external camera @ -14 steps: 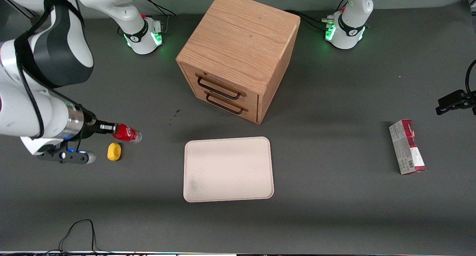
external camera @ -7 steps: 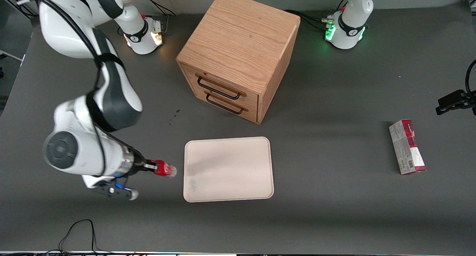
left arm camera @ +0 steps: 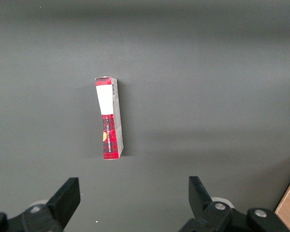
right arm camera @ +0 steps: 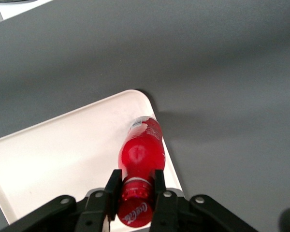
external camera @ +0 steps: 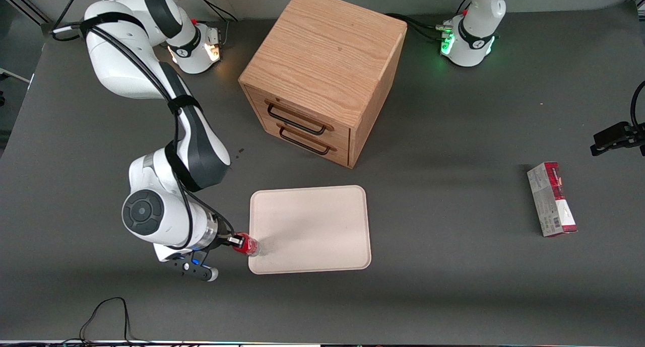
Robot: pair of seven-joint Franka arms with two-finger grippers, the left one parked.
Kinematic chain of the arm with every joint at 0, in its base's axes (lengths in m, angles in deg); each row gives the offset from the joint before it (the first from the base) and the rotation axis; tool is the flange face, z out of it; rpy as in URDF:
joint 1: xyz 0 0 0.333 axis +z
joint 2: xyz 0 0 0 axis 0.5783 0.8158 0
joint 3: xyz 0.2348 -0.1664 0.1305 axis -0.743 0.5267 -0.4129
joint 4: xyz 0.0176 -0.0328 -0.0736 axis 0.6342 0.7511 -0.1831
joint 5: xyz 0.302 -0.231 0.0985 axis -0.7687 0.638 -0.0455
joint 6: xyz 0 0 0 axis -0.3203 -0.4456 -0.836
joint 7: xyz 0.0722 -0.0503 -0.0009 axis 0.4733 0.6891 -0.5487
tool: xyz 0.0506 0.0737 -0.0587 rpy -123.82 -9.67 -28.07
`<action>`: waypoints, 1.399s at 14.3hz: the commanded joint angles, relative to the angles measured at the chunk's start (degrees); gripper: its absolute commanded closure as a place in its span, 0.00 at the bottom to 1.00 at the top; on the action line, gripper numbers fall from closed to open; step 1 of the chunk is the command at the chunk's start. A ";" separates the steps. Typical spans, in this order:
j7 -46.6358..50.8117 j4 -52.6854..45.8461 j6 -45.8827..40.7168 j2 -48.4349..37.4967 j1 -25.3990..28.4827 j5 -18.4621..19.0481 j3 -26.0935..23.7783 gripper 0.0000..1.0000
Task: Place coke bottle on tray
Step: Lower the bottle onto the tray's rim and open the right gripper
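The small red coke bottle [external camera: 247, 246] is held by its neck in my right gripper [external camera: 236, 241], which is shut on it. The bottle's clear base reaches the edge of the cream tray [external camera: 312, 226] at the tray's corner nearest the front camera on the working arm's end. In the right wrist view the bottle [right arm camera: 141, 150] hangs over that rounded corner of the tray [right arm camera: 63, 154], with the black fingers [right arm camera: 113, 186] clamped on both sides of its neck, the gripper [right arm camera: 135, 186] just above the cap.
The wooden two-drawer box [external camera: 322, 75] stands farther from the front camera than the tray. A red-and-white carton [external camera: 552, 199] lies toward the parked arm's end; it also shows in the left wrist view [left arm camera: 109, 119]. The yellow oval object is hidden.
My right arm has carried the bottle from beside the yellow object toward the tray and nearer the front camera. The bottle's base now reaches the tray's corner.
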 commanded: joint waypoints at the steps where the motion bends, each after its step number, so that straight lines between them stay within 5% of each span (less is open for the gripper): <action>1: 3.14 -2.93 1.53 2.36 0.84 0.93 -0.19 1.00; 10: 5.60 -2.14 3.56 3.68 2.16 1.02 0.08 1.00; 11: 5.61 -2.14 3.56 3.77 2.16 1.02 0.08 0.84; 12: 5.52 -2.14 3.65 3.86 2.16 1.10 0.08 0.05; 20: 5.17 -2.14 3.22 2.98 2.33 1.98 0.08 0.00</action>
